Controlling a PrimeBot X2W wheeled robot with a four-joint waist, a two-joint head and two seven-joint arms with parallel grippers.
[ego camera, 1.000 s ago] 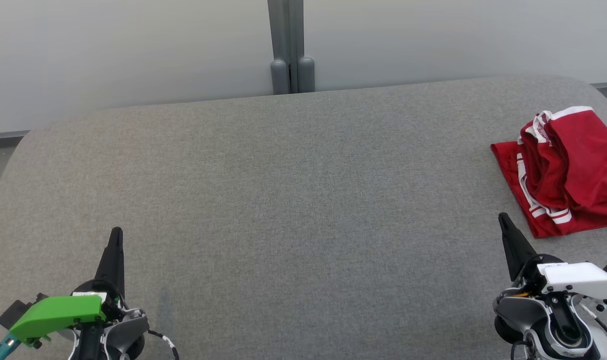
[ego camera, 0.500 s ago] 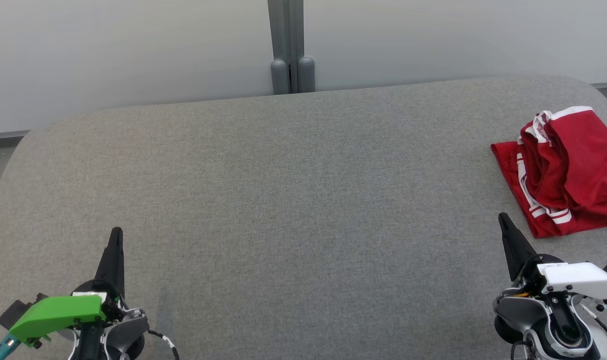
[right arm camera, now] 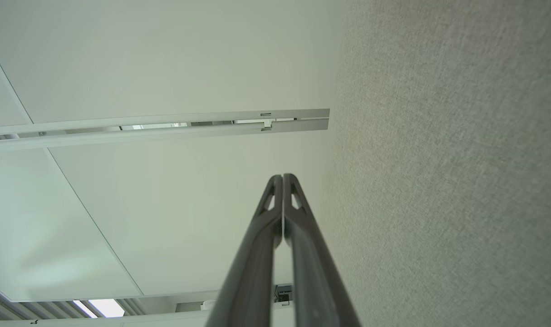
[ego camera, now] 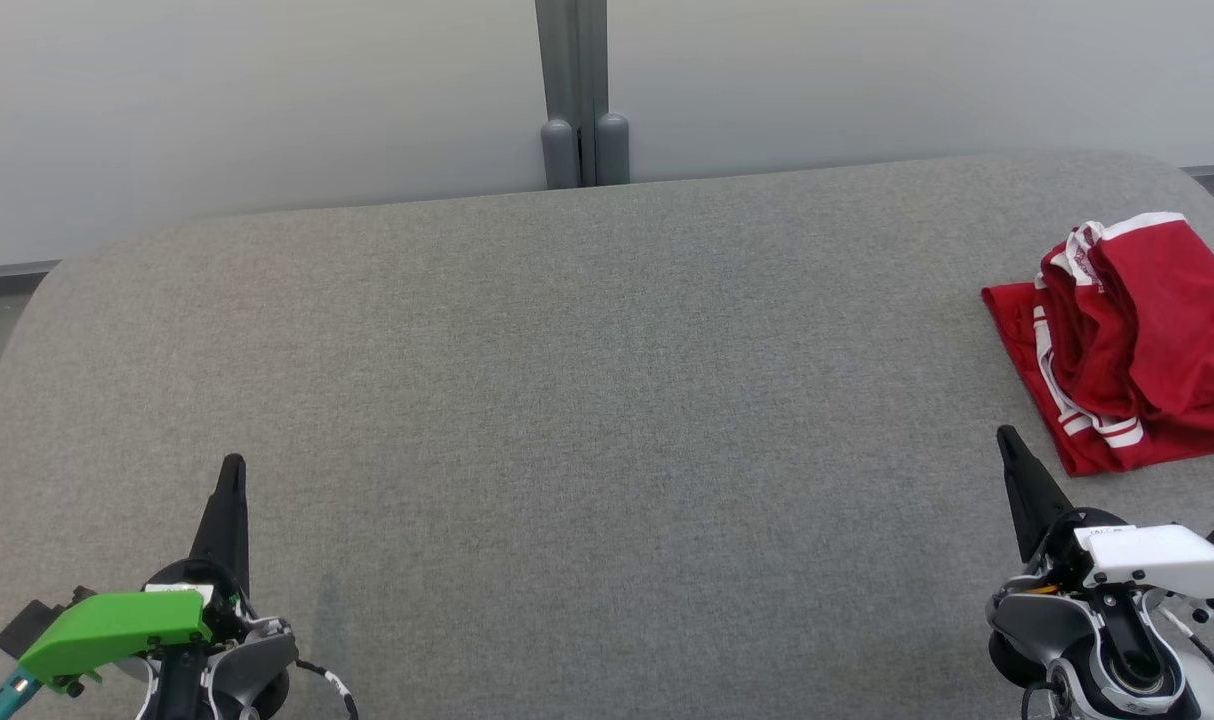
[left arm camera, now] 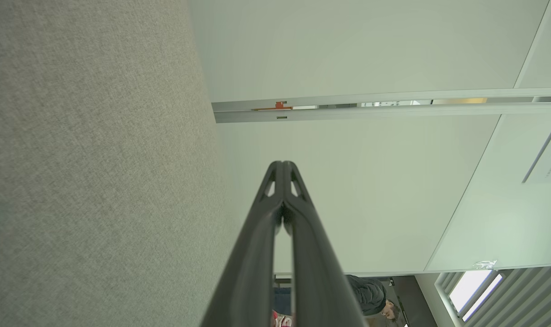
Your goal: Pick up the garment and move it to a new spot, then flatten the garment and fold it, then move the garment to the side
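With the right claw (ego camera: 1009, 440) pressed together just beside the crumpled red white-striped fabric garment (ego camera: 1132, 340), we hold both arms still above the grey felt desk (ego camera: 587, 400).

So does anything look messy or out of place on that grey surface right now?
Only the red garment: it lies bunched in loose folds at the far right of the grey surface, running past the head view's right edge. Both grippers, left and right, are shut, holding nothing.
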